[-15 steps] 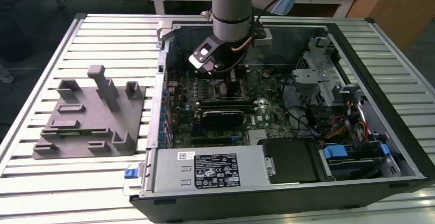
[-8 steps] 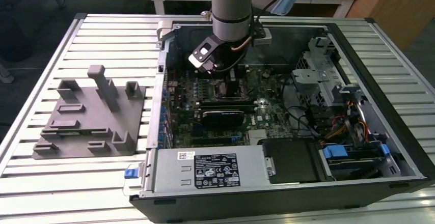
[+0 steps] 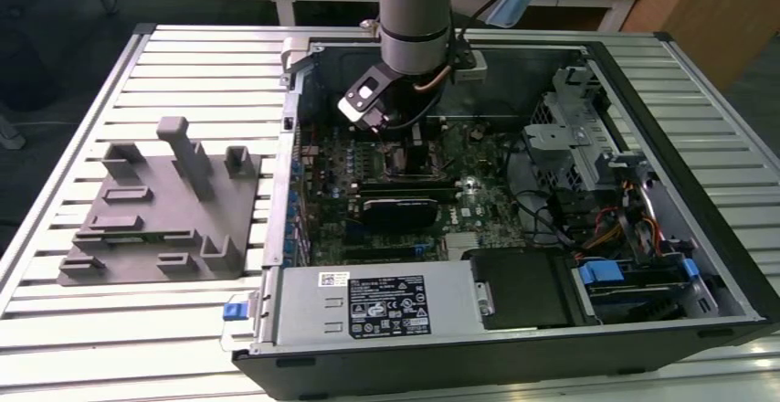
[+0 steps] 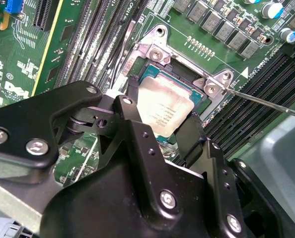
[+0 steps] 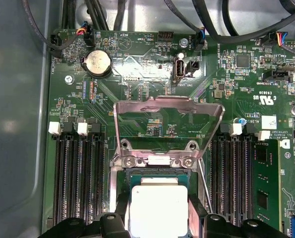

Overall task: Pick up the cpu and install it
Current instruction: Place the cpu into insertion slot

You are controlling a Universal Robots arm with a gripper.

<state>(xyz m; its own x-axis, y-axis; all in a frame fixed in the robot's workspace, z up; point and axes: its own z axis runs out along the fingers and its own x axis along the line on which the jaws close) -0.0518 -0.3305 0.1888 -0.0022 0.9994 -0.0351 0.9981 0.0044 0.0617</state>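
The cpu (image 4: pixel 163 110) (image 5: pixel 159 202), a small square chip with a pale silver top on a green edge, sits level within the open motherboard socket frame (image 4: pixel 157 52) (image 5: pixel 155 161). My gripper (image 4: pixel 162 119) (image 5: pixel 159 217) is shut on the cpu, one black finger (image 4: pixel 132 106) pressing each of two opposite sides. In the exterior view the gripper (image 3: pixel 408 144) hangs straight down over the middle of the motherboard (image 3: pixel 488 206), and the arm covers the chip there.
The socket's metal load plate (image 5: pixel 167 121) stands raised, with its thin lever wire (image 4: pixel 266 101) swung aside. Black memory slots (image 5: pixel 75 173) flank the socket. The open computer case (image 3: pixel 682 238) walls the board in. A grey fixture (image 3: pixel 159 210) lies at the exterior view's left.
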